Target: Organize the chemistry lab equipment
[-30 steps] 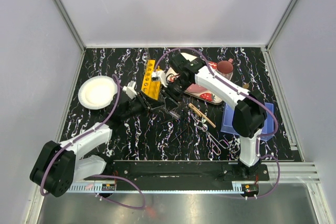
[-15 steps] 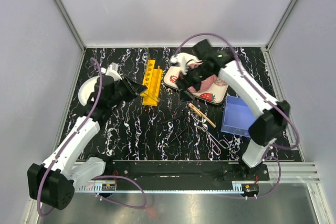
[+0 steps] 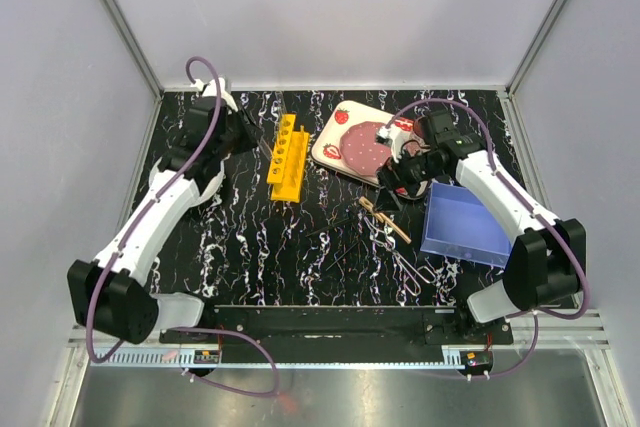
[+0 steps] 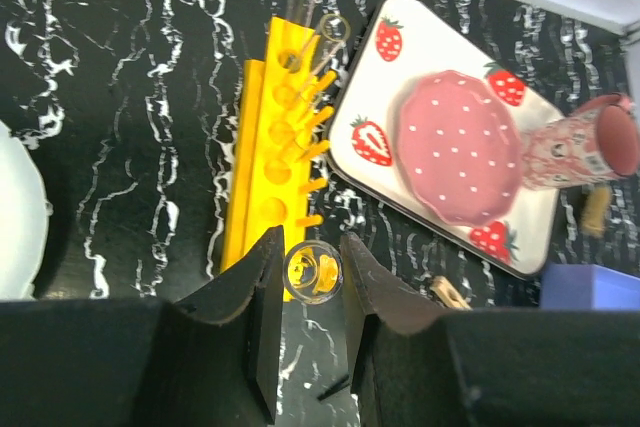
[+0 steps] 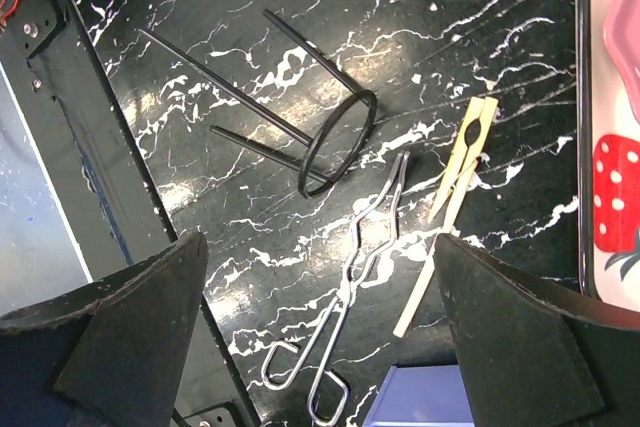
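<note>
Near the yellow rack (image 4: 262, 162), the left gripper (image 4: 312, 282) is pinching 1 glass tube (image 4: 312, 269), likely for slotting, the right gripper (image 5: 320, 307) gaping empty.

Holed rack (image 3: 286, 155) lies left of tray (image 3: 327, 151); clamp (image 3: 385, 219) lies before tray.

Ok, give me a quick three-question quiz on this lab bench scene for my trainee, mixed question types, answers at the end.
1. True or false: the right gripper is open and holds nothing.
2. What does the left gripper grip? A pink cup; B glass tube; C white plate.
3. In the right wrist view, what lies between the wooden clamp and the black ring stand?
Key: 1 true; 2 B; 3 the forceps.
</note>
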Tool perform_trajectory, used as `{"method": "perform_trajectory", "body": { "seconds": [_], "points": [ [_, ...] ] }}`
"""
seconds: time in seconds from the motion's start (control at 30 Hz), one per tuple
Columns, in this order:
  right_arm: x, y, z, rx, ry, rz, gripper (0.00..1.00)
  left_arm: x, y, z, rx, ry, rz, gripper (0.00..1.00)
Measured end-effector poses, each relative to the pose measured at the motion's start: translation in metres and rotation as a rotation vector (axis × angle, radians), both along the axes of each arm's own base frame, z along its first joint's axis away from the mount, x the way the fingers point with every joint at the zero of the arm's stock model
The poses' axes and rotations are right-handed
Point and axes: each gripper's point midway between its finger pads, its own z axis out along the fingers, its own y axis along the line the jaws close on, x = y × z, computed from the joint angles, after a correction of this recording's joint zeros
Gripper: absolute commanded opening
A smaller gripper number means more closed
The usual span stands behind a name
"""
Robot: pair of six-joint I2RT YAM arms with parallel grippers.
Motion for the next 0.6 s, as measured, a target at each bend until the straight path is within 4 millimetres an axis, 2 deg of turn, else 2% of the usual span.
{"method": "perform_trajectory", "body": {
  "seconds": [0.13, 0.3, 0.6],
  "points": [
    [0.006, -0.009, -0.005, 0.029, 0.006, -0.035, 1.00, 0.012, 0.005, -0.015, 0.076, 0.014, 0.002, 0.18],
    [0.010, -0.007, 0.002, 0.063, -0.023, -0.032, 1.00, 0.024, 0.006, -0.033, 0.129, 0.033, -0.008, 0.18],
    [0.009, -0.005, 0.003, 0.076, -0.025, -0.023, 1.00, 0.044, -0.001, -0.044, 0.142, 0.034, -0.023, 0.18]
  ]
}}
